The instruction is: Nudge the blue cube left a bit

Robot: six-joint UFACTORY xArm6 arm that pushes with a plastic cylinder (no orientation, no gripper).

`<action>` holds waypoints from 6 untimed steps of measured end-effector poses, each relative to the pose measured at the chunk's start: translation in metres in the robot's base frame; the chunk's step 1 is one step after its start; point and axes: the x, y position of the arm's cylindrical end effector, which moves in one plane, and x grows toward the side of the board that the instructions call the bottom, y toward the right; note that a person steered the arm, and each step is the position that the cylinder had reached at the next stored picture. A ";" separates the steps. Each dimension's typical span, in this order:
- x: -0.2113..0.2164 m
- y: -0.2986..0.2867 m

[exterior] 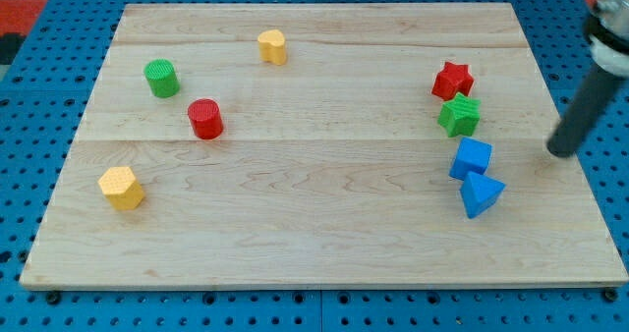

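Note:
The blue cube (472,159) sits on the wooden board (314,214) at the view's right. A blue triangular block (481,193) touches it just below. A green star block (459,114) lies just above the cube, and a red star block (452,80) above that. My tip (560,152) is at the board's right edge, to the right of the blue cube and well apart from it, with the rod slanting up to the view's right.
A yellow block (272,46) lies near the view's top centre. A green cylinder (161,78) and a red cylinder (205,119) stand at the upper left. A yellow hexagonal block (121,188) lies at the left. Blue pegboard surrounds the board.

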 end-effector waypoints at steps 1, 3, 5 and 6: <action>0.031 -0.003; -0.006 -0.073; -0.025 -0.097; -0.064 -0.028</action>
